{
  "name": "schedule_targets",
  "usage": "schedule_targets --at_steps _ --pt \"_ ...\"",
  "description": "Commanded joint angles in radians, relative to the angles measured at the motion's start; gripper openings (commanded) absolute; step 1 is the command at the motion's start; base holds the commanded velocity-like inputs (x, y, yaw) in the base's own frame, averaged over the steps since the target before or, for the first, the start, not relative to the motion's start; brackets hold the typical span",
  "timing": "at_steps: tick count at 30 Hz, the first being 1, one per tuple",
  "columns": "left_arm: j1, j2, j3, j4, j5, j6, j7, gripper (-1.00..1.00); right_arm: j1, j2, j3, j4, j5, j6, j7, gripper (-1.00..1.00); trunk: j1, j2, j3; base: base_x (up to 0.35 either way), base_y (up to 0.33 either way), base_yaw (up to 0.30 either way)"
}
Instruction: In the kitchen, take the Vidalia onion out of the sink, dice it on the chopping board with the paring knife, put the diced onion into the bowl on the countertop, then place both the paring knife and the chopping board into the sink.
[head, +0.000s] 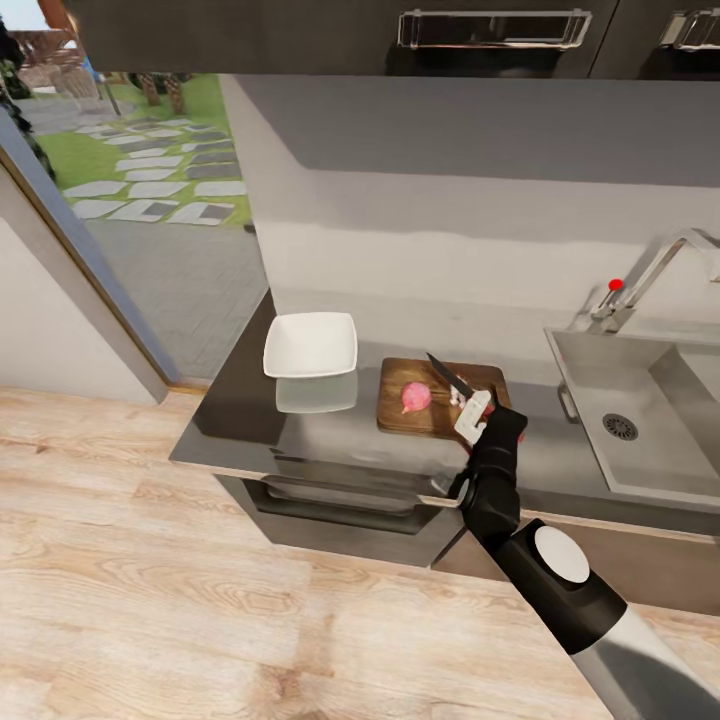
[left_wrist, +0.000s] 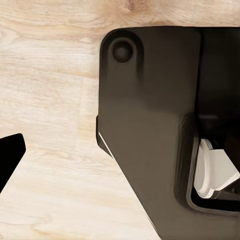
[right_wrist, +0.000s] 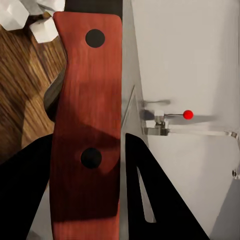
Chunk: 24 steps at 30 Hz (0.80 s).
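A kitchen scene from above: a glossy grey surface (head: 240, 420) runs along a grey wall, over dark cabinets and a light plank floor (head: 150, 600). On the surface lies a dark brown chopping board (head: 400, 415). A pinkish onion (head: 416, 398) sits near the middle of the board, and a few small white diced pieces (head: 456, 397) lie just beside it, toward the sink.

The right arm reaches up from the lower right, its right hand (head: 475, 412) over the board's near right end. The hand is clamped on the paring knife (head: 450, 377), whose thin dark blade points up and left, its tip above the board behind the onion. In the right wrist view the knife's red handle (right_wrist: 87, 125), with two dark rivets, sits between the two dark fingers (right_wrist: 160, 200), with white pieces (right_wrist: 45, 30) on the wood beyond.

A white square bowl (head: 311, 344) stands on the surface just left of the board, apart from it. To the right is the grey sink (head: 600, 380) with a round drain (head: 620, 427) and a chrome tap (head: 650, 275) with a red knob (head: 616, 284).

The left wrist view shows a dark robot part (left_wrist: 150, 125) over the plank floor; I cannot tell whether the left hand is apart or together.
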<state>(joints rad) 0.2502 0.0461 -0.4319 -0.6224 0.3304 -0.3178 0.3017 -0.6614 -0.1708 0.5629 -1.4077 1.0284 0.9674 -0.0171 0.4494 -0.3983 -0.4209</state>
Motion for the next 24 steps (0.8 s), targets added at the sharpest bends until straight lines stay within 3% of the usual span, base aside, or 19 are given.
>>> schedule_targets --at_steps 1,8,10,12,19,24 --pt "0.000 0.002 -0.008 -0.002 0.009 -0.003 0.008 1.00 -0.001 -0.001 0.003 0.000 -0.001 0.006 -0.001 -1.00 0.001 -0.002 -0.001 0.000 0.000 0.000" --pt "0.000 0.002 -0.008 -0.002 0.009 -0.003 0.008 1.00 -0.001 0.000 0.003 -0.005 -0.001 0.006 -0.002 -1.00 0.001 -0.002 -0.001 0.000 0.000 0.000" --pt "0.000 0.002 -0.008 -0.002 0.009 -0.003 0.008 1.00 -0.001 0.000 0.000 -0.048 -0.001 0.006 -0.001 -1.00 0.001 -0.002 -0.001 0.000 0.000 0.000" --pt "0.000 0.002 -0.008 -0.002 0.009 -0.003 0.008 1.00 -0.001 0.001 -0.002 -0.101 -0.001 0.007 -0.001 -1.00 0.001 -0.002 -0.001 -0.167 0.000 0.000" --pt "0.000 0.002 -0.008 -0.002 0.009 -0.003 0.008 1.00 -0.001 0.001 0.001 -0.114 -0.002 0.007 0.005 -1.00 0.001 -0.002 -0.001 -0.307 0.026 0.000" --pt "0.000 0.002 -0.008 -0.002 0.010 -0.002 0.008 1.00 -0.001 0.009 0.003 -0.113 -0.003 0.008 0.016 -1.00 0.001 -0.002 -0.001 -0.023 0.189 0.000"
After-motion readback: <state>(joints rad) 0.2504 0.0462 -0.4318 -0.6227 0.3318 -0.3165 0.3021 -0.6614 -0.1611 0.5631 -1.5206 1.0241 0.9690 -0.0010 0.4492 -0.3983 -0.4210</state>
